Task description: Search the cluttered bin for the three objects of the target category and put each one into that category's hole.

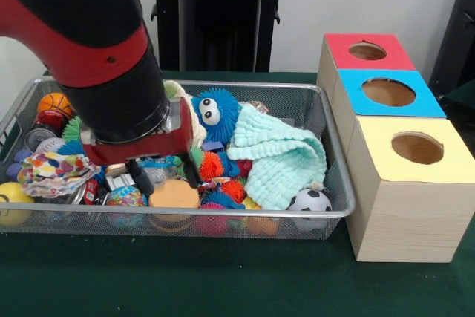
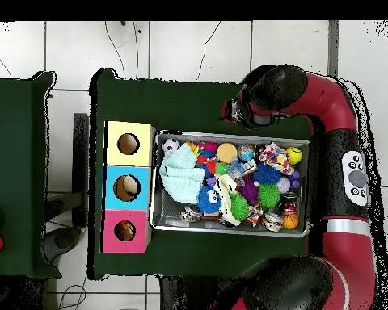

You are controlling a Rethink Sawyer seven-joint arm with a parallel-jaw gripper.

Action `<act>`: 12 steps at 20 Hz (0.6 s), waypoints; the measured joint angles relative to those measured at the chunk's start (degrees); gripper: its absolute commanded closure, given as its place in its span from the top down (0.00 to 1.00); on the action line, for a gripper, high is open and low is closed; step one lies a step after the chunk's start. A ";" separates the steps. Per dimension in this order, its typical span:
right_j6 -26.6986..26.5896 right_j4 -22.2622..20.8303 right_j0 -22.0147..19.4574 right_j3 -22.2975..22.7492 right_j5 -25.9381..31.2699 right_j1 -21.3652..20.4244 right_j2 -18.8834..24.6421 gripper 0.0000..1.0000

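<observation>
The wire-mesh bin (image 1: 338, 183) is full of toys. The mint-green waffle cloth (image 1: 278, 157) lies at its right, beside a blue googly-eyed spiky ball (image 1: 215, 113); it also shows in the overhead view (image 2: 181, 176). The polka-dot cloth (image 1: 56, 171) lies crumpled at the front left. A cream cloth (image 1: 196, 122) peeks out behind my wrist. My gripper (image 1: 165, 176) is open and empty, low over the clutter near an orange disc (image 1: 174, 194), between the polka-dot and mint cloths. The yellow box's round hole (image 1: 417, 148) is to the right of the bin.
The blue-faced box (image 1: 390, 93) and the red-faced box (image 1: 367, 51) stand in a row behind the yellow one. Spiky balls, a soccer ball (image 1: 309, 200), a yellow ball (image 1: 13, 200), a small basketball (image 1: 56, 103) and cans fill the bin. My arm (image 2: 270, 89) overhangs the bin's edge.
</observation>
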 measured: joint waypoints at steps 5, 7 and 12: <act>0.00 1.14 -0.04 -0.65 2.87 -1.34 0.65 1.00; 0.00 1.50 -0.04 -0.92 3.52 -2.00 0.72 1.00; 0.00 1.84 -0.03 -1.94 4.17 -2.93 0.79 1.00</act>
